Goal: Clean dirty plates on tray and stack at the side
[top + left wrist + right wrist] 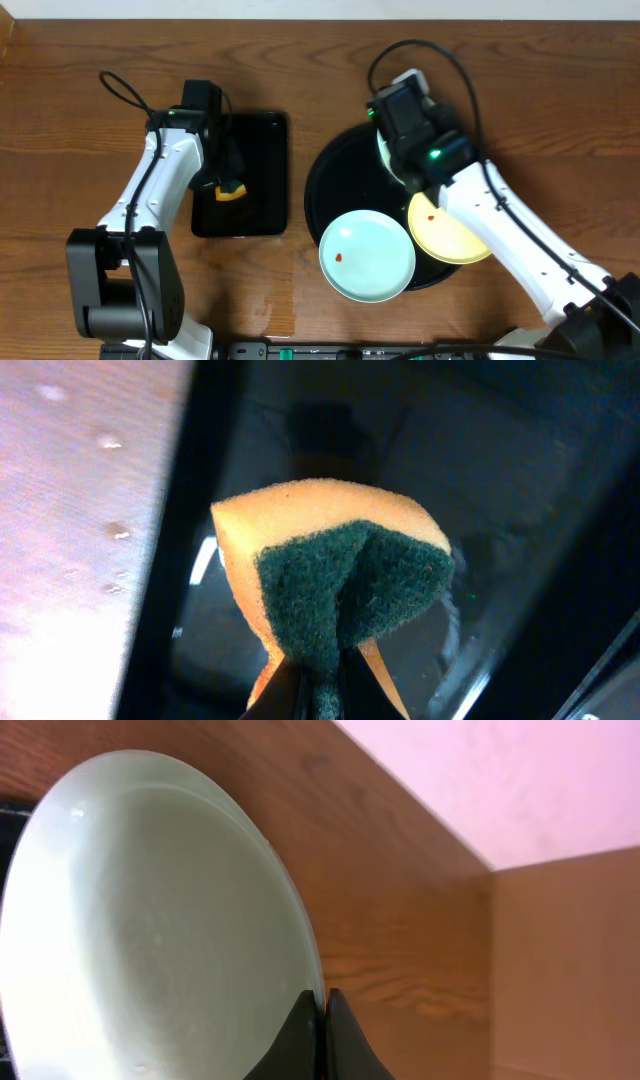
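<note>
The round black tray (pixel 335 180) holds a pale mint plate (pixel 366 256) at its front and a pale yellow plate (pixel 445 232) at its right, each with a small red speck. A third pale mint plate (pixel 150 920) hangs tilted in the air, and my right gripper (pixel 322 998) is shut on its rim. From overhead only a sliver of that plate (pixel 383 155) shows under the right wrist. My left gripper (pixel 320 685) is shut on a folded orange-and-green sponge (pixel 340 580), held over the rectangular tray.
A smaller rectangular black tray (pixel 255 150) lies left of the round tray, under the sponge (pixel 231 191). Its wet floor (pixel 480 480) glistens in the left wrist view. Brown wooden table (pixel 300 290) shows between the trays, with a pale wall (pixel 520 780) behind it.
</note>
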